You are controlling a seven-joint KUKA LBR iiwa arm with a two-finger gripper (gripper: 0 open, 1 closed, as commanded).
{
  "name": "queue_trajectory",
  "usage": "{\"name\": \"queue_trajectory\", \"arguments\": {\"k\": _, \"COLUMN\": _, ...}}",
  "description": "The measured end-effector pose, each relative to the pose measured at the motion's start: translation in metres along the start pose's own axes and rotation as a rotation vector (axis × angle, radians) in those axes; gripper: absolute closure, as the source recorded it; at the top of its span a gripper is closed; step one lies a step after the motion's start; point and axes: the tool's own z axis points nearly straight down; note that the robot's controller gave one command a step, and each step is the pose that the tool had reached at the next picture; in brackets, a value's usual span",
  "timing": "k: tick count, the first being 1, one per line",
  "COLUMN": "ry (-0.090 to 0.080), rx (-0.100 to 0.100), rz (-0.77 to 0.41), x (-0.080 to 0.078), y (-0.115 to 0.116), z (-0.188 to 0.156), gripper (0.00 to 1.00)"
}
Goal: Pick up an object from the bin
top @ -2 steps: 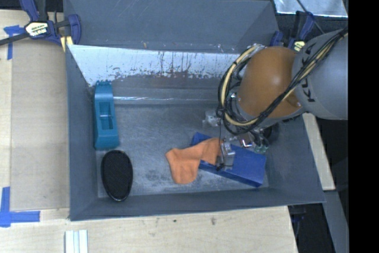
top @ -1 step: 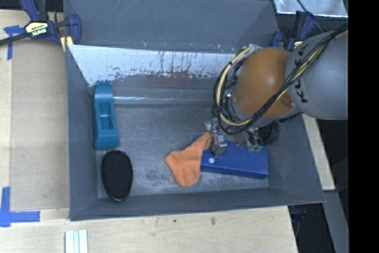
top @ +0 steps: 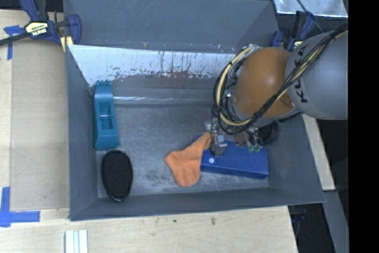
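Observation:
My gripper [top: 217,142] is low in the right half of the bin, under the orange wrist cover. Its fingertips are down at the spot where an orange cloth [top: 185,165] meets a flat blue box [top: 236,163]. The cloth lies crumpled to the left of the fingers, with one corner reaching up to them. The blue box lies to the right, along the bin's front wall, with part of it under the wrist. Whether anything sits between the fingers I cannot make out.
A blue tape dispenser [top: 105,116] stands along the left wall. A black oval brush [top: 116,174] lies in the front left corner. The arm comes in from the right over the bin's rim.

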Motion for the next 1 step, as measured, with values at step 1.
{"name": "queue_trajectory", "arguments": {"k": 1, "ry": 0.006, "rx": -0.001, "rz": 0.000, "x": 0.0012, "y": 0.0002, "z": -0.0039, "gripper": 1.00}}
